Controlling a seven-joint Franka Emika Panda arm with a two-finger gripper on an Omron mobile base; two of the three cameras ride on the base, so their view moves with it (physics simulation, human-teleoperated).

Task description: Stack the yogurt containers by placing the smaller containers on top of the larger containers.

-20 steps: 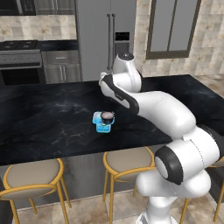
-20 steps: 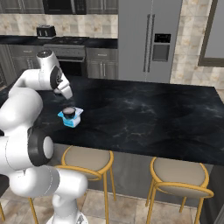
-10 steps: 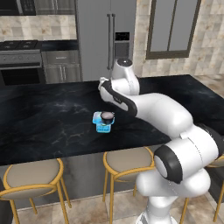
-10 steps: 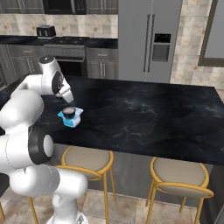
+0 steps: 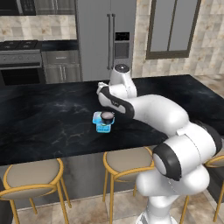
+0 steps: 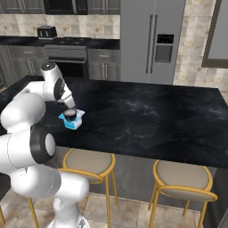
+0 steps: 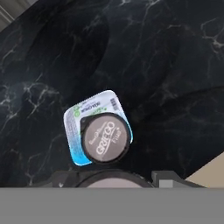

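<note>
On the black marble counter (image 5: 52, 118) stands the light blue squarish tub (image 5: 103, 123), near the front part of the counter and a little left of the arm's elbow in the left base view. On top of the tub sits a small round cup (image 5: 106, 116) with a dark body; in the hand view its grey lid with the word "GREGO" (image 7: 105, 138) covers the lower right part of the tub's pale top (image 7: 87, 114), so the cup is not centered on the tub but shifted toward one corner. In the right base view the tub (image 6: 72, 121) with the cup (image 6: 70, 114) on it is just beside the arm's wrist. The gripper (image 5: 110, 112) hangs just above the cup, close to it, but its fingers are hidden by the hand, so I cannot tell if they are apart or together. At the bottom of the hand view a round grey part of the gripper itself shows partly. Below the counter stand stools (image 5: 29, 177) with golden legs.
</note>
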